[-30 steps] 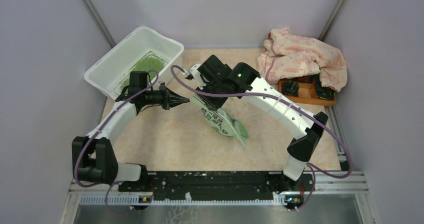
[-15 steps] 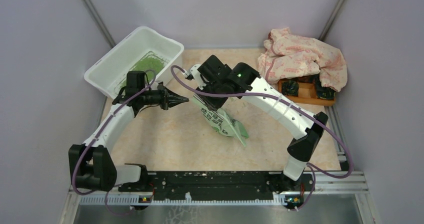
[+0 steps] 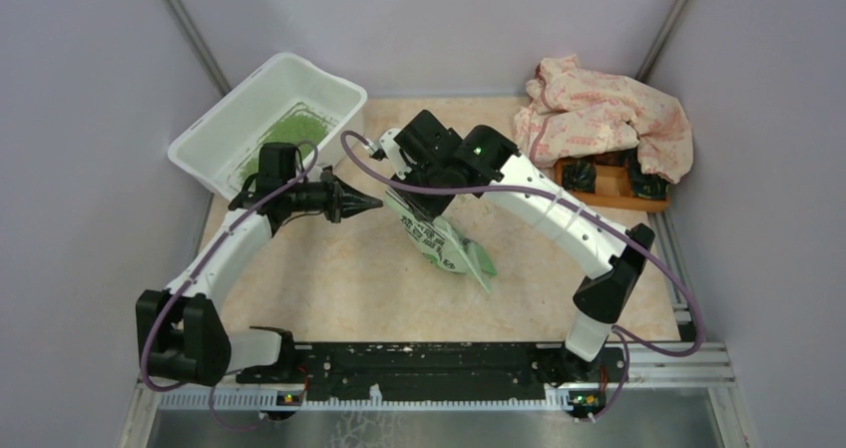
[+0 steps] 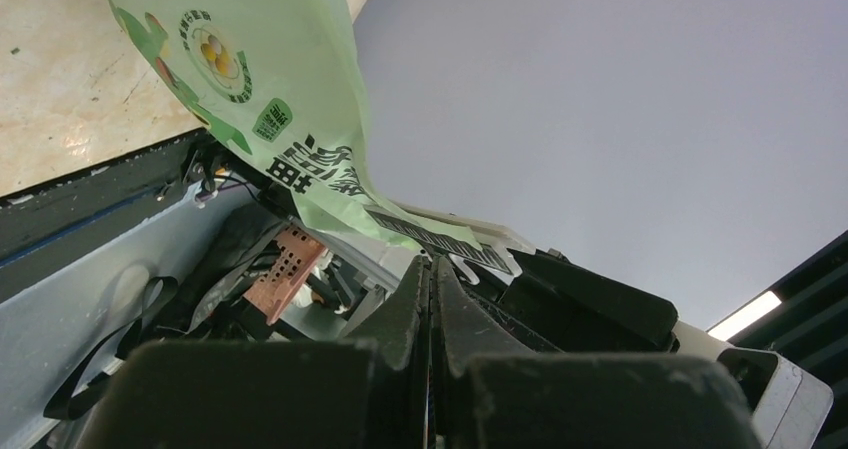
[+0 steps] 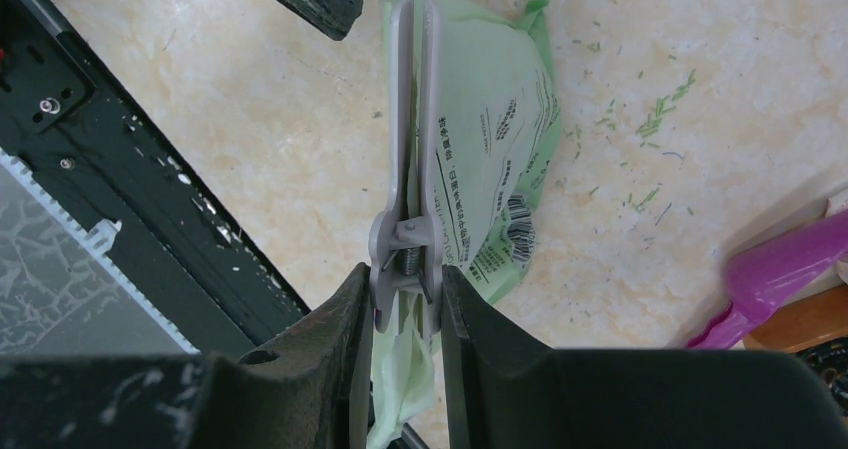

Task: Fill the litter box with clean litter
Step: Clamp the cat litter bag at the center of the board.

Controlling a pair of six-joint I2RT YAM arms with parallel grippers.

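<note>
The white litter box [image 3: 261, 99] stands at the back left, with a patch of green clean litter [image 3: 292, 129] on its floor. My right gripper [image 5: 405, 279] is shut on a grey spring clip [image 5: 412, 149] that clamps a light green printed bag [image 5: 495, 129]. The bag [image 3: 451, 248] hangs down to the middle of the table. My left gripper [image 3: 374, 202] is shut with nothing in it, its tip just left of the clip and bag. In the left wrist view the pressed-together fingers [image 4: 410, 304] point up at the bag [image 4: 260, 79].
A pink patterned cloth [image 3: 604, 114] is draped over an orange wooden tray [image 3: 619, 187] at the back right. A purple scoop [image 5: 780, 269] lies near that tray. Green granules [image 5: 655, 109] are scattered on the tabletop. A black rail [image 3: 429, 363] runs along the near edge.
The left arm's elbow has shifted a little to the left and its tip has crept slightly towards the bag. The right arm and bag have not moved.
</note>
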